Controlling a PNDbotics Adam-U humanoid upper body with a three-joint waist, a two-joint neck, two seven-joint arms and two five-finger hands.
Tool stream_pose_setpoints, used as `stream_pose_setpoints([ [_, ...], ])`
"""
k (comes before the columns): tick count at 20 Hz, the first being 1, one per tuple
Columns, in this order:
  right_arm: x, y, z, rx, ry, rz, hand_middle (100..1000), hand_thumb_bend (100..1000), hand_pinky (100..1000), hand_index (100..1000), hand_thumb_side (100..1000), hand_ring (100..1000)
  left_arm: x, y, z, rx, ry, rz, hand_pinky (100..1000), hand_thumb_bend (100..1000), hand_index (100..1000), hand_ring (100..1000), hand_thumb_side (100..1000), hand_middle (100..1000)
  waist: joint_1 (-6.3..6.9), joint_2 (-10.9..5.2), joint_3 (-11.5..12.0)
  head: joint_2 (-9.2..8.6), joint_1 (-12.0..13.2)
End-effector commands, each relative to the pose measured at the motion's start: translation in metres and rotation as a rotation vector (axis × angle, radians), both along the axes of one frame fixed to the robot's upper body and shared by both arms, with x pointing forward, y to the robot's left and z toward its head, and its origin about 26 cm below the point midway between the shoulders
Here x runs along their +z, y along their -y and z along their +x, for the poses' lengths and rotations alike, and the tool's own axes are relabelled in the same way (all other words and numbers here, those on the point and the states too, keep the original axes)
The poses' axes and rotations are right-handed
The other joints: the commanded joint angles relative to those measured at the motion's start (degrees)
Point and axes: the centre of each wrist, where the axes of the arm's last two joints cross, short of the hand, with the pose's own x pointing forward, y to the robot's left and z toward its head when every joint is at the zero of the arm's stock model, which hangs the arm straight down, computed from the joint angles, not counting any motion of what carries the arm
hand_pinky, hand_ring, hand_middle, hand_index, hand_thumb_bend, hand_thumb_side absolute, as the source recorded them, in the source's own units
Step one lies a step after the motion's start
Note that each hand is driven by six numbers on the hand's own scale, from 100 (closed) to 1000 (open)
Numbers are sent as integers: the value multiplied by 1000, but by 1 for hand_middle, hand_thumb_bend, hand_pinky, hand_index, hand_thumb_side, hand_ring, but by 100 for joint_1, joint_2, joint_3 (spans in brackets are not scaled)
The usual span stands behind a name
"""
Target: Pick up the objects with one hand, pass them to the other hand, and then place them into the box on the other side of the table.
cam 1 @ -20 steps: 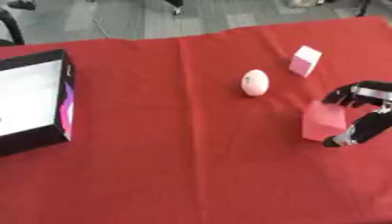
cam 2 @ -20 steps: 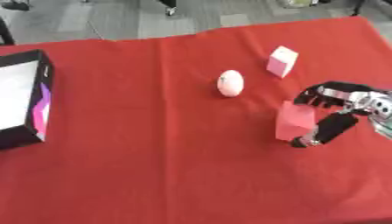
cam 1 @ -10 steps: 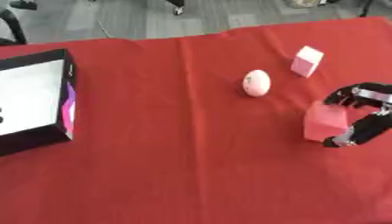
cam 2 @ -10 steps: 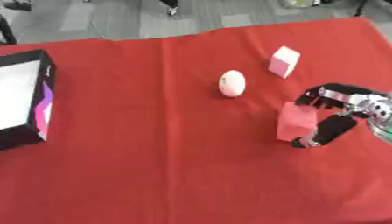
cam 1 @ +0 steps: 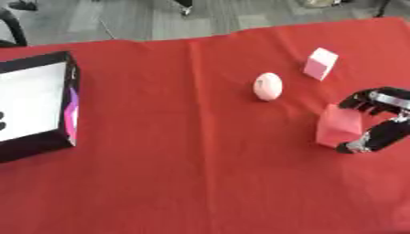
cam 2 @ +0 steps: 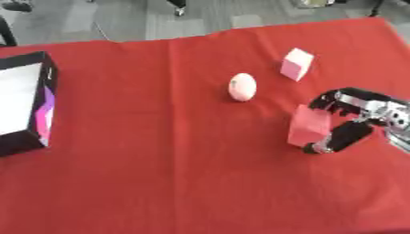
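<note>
A red block (cam 1: 339,131) stands on the red tablecloth at the right. My right hand (cam 2: 350,116) comes in from the right edge and curls round it, fingers over its top right and thumb at its lower right corner. A pale pink ball (cam 1: 267,86) lies near the middle. A light pink cube (cam 1: 320,63) sits beyond it to the right. The black box (cam 1: 40,108) with a white inside stands at the left edge. Only the black fingertips of my left hand show, at the left edge over the box.
The red cloth (cam 1: 184,173) covers the whole table. A grey floor and dark chair legs (cam 1: 184,5) show past the far edge.
</note>
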Motion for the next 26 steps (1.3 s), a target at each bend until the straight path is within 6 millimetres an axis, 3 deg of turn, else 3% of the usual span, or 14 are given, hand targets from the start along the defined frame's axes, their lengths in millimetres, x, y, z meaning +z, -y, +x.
stream_pose_setpoints([
  [1, 7, 0, 0, -8, 29, -4, 784, 603, 859, 877, 198, 844, 9, -4, 1, -6, 23, 17, 781, 191, 786, 736, 826, 725, -1, 28, -3, -9, 9],
  [19, 10, 3, 0, -41, 118, 28, 778, 614, 843, 873, 203, 839, 8, -2, 1, -17, 18, 23, 782, 186, 786, 739, 832, 727, -9, 41, 4, 22, -13],
  [26, 11, 4, 0, -48, 144, 36, 777, 622, 840, 873, 206, 838, 9, -2, 1, -17, 19, 23, 782, 185, 786, 740, 834, 729, -24, 40, 8, 47, -292],
])
